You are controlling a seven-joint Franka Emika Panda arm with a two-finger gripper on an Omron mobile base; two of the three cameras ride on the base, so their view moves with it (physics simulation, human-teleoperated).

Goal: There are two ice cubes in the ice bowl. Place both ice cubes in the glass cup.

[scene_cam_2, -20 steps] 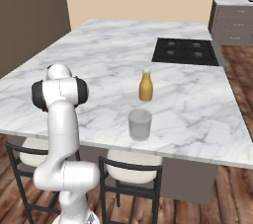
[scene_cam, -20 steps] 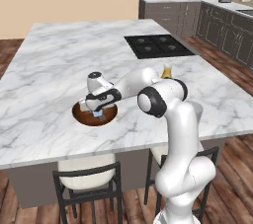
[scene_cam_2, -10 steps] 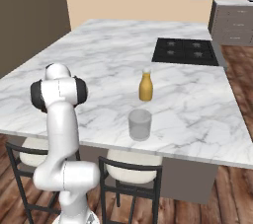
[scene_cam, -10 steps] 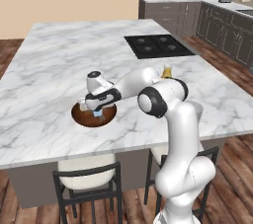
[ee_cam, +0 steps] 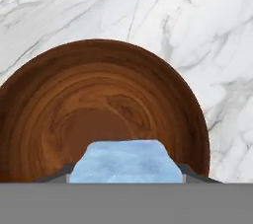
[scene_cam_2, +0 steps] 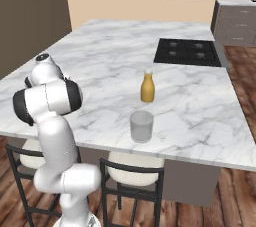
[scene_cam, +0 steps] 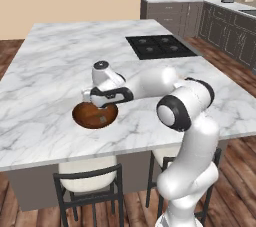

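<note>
The gripper [scene_cam: 98, 105] is above the far side of the bowl [scene_cam: 82, 115], which sits near the front edge of the counter [scene_cam: 60, 61], at about 9 o'clock from the arm's elbow in the left base view. In the hand view a pale blue cube [ee_cam: 126, 162] sits right between the two dark fingertips [ee_cam: 63, 172], one tip touching each side at 9 and 3 o'clock, so the fingers look clamped on the cube, and it is already lifted clear of the bowl's floor. A second small pale block [scene_cam: 102, 119] lies in the bowl at roughly 5 o'clock from the gripper in the left base view. The cup [scene_cam_2: 141, 126] stands near the counter's front edge in the right base view, at 6 o'clock from the yellow bottle [scene_cam_2: 147, 87], well apart from the bowl, and nothing can be made out inside it. So the task seems to be at its first pick: no cube delivered, one apparently gripped, one waiting. What is left is carrying this cube across to the cup, dropping it in, then repeating for the other.
</note>
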